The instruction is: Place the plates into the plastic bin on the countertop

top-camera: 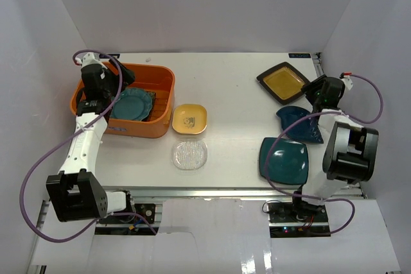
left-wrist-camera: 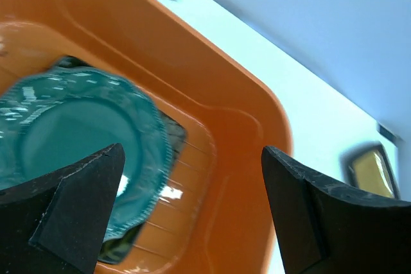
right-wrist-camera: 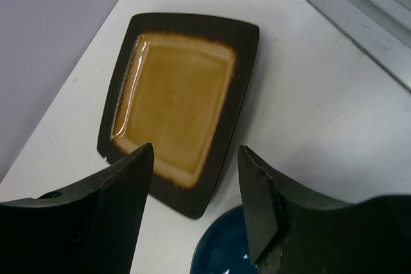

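Note:
The orange plastic bin (top-camera: 162, 88) stands at the left of the white countertop (top-camera: 234, 126). In it the round scalloped teal plate (top-camera: 131, 104) lies on a dark square plate (top-camera: 149, 97). My left gripper (top-camera: 103, 102) hangs open and empty over the bin's left part; its wrist view shows the teal plate (left-wrist-camera: 70, 133) and the bin floor (left-wrist-camera: 237, 133) between the fingers (left-wrist-camera: 77, 203). My right gripper (top-camera: 311, 92) is open and empty just above the near corner of the black-rimmed amber plate (right-wrist-camera: 176, 97), with a dark teal plate (right-wrist-camera: 225, 251) below it.
A small yellow square plate (top-camera: 189, 119) and a clear glass round plate (top-camera: 189, 155) lie right of the bin. Two dark teal plates (top-camera: 284, 160) (top-camera: 302, 126) lie at the right, near my right arm. White walls stand on three sides; a metal rail (top-camera: 212, 190) runs along the front.

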{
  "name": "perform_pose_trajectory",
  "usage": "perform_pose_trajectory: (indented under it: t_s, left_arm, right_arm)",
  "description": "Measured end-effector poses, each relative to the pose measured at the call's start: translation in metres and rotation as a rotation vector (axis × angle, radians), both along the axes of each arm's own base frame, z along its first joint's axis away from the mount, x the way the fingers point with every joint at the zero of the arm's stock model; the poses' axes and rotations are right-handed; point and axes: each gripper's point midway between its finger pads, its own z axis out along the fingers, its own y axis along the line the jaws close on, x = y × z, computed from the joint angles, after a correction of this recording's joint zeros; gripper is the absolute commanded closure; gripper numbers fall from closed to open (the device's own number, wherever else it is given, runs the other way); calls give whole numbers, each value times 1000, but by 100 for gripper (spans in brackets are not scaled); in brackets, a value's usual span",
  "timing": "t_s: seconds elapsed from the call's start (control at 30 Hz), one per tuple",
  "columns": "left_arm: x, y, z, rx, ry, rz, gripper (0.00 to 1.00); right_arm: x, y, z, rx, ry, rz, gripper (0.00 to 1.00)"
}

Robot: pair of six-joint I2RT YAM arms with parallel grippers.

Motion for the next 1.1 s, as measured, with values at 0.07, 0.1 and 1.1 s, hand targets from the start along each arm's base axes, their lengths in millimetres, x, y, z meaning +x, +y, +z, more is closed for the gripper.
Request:
perform_pose_trajectory:
  t_s: [0.07, 0.1, 1.1]
  left_arm:
    - [-3, -18, 7, -20, -18, -75, 2]
    - [-6, -28, 13, -29, -36, -116, 2]
    - [-56, -158, 89, -218, -276, -781, 2]
  right_arm:
    - [15, -13, -12, 32, 17, -10, 39]
    - [24, -17, -18, 48, 22, -5, 39]
    - [97, 21, -65, 529, -85, 170, 92]
